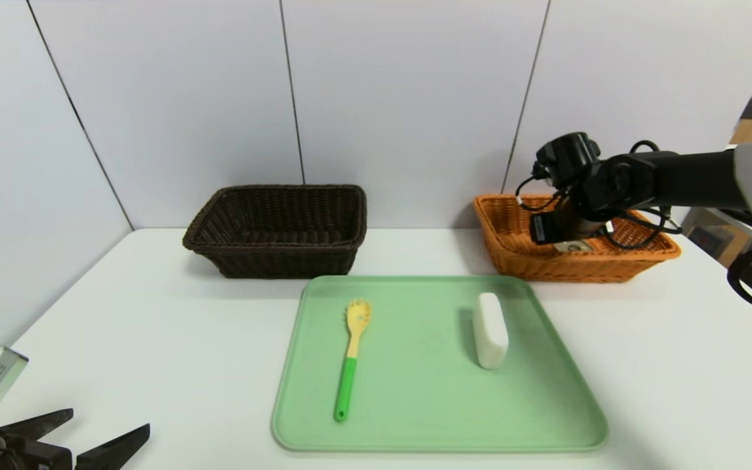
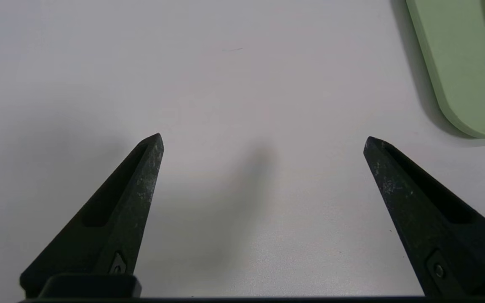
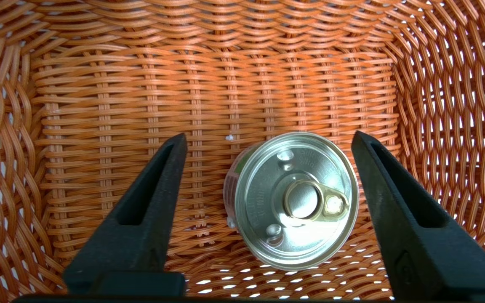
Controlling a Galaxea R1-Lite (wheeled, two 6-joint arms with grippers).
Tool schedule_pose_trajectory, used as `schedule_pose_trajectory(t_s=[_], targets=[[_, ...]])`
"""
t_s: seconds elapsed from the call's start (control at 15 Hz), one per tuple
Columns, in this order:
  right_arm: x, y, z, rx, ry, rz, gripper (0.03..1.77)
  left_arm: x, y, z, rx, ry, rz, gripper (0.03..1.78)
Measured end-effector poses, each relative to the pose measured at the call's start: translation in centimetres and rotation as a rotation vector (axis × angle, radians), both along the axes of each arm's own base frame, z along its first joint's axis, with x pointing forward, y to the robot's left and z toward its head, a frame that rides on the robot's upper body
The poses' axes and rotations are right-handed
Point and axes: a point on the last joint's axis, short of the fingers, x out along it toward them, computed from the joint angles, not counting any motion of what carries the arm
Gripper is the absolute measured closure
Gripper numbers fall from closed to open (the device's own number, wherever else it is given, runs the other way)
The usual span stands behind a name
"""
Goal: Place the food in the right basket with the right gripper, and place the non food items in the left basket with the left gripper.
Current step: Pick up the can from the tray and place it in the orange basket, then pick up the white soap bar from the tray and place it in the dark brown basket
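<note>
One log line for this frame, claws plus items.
right claw: open over round tin can in orange wicker basket | left claw: open, parked | yellow-green pasta fork, white block: on green tray

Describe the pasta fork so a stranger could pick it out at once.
On the white table lies a pale green tray in front of two wicker baskets. The pasta fork lies on the tray's left half. Unlike the white rounded block beside it, it is slim, with a yellow toothed head and green handle.
</note>
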Motion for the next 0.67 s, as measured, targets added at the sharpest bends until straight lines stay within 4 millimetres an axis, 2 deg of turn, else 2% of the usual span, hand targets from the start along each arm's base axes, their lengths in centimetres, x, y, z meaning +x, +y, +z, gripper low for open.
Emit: schedule_pose_trajectory(t_s=[0.33,0.67], targets=[[-0.3,-0.1,0.9,0.02,-0.021,0.01,0.27,0.1,0.0,0.0,0.0,0.0,0.0,0.12],[-1.7,-0.1,4.1,0.081,-0.138,0.04,0.18,0.1,0.0,0.1,0.0,0.0,0.0,0.12]])
